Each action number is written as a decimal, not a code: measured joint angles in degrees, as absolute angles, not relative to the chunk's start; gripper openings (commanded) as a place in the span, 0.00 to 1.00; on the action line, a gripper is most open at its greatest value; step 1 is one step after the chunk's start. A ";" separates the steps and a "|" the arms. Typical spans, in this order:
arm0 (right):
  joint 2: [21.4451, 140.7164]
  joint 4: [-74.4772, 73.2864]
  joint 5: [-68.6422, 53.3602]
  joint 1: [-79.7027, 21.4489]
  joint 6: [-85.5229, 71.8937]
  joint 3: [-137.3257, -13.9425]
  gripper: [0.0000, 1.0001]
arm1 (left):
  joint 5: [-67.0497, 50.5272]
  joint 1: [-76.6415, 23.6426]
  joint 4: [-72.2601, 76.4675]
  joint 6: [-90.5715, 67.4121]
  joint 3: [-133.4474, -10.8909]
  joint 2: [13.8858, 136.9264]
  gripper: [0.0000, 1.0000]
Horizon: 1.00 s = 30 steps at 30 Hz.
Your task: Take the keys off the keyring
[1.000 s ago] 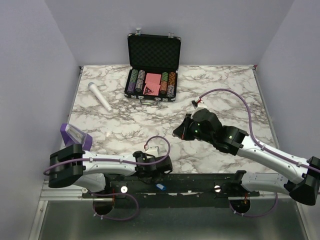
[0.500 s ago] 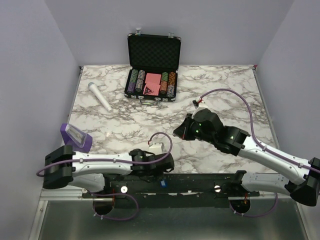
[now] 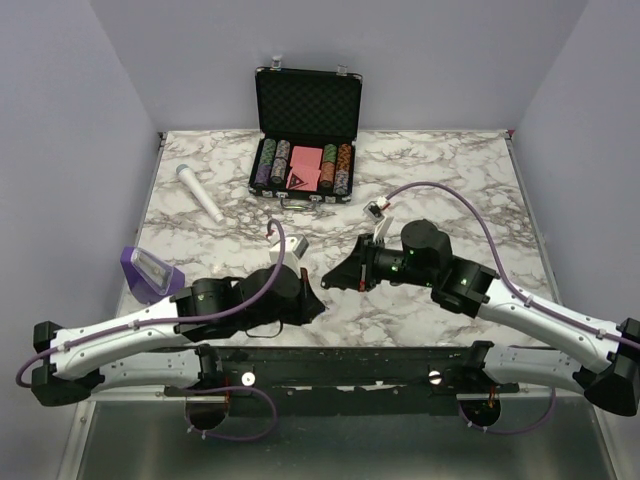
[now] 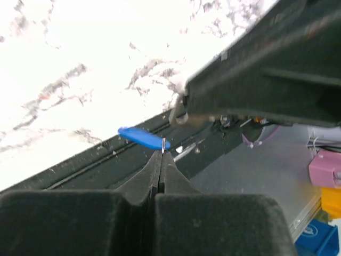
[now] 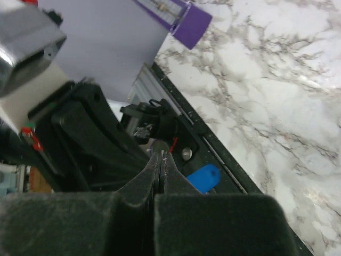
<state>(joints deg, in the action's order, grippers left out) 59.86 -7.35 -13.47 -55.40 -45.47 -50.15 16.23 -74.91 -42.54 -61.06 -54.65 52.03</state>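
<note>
In the left wrist view the keyring's blue tag (image 4: 139, 137) hangs level at the tip of my left gripper (image 4: 161, 152). That gripper is shut on a thin metal edge at the tag's right end. Just above, a grey metal loop (image 4: 178, 114) sits at the tip of the black right gripper body (image 4: 266, 69). In the right wrist view my right gripper (image 5: 162, 157) is shut on a thin pale sliver I take for the keys (image 5: 162, 153). The blue tag (image 5: 204, 177) shows beside it. From above, the left gripper (image 3: 318, 308) and right gripper (image 3: 335, 281) nearly meet over the table's near edge; the tag is hidden there.
An open black case of poker chips (image 3: 305, 150) stands at the back. A white microphone-like stick (image 3: 200, 193) lies at the back left. A purple box (image 3: 150, 272) sits at the left edge. The black mounting rail (image 3: 400, 365) runs along the near edge.
My left gripper shut, then swung up from the black rail towards the right gripper. The blue tag no longer lies on the rail. The right gripper moved left and tilted towards the left one.
</note>
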 measured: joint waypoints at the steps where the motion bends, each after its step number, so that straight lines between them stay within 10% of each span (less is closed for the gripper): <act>1: 60.10 -6.28 -14.94 -55.40 -45.41 -50.17 0.01 | 16.21 -74.02 -42.48 -59.70 -55.05 51.31 0.00; 30: 61.95 2.31 -23.90 -55.44 -44.23 -50.19 0.01 | -4.38 -57.32 -34.48 -40.49 -55.46 44.69 0.00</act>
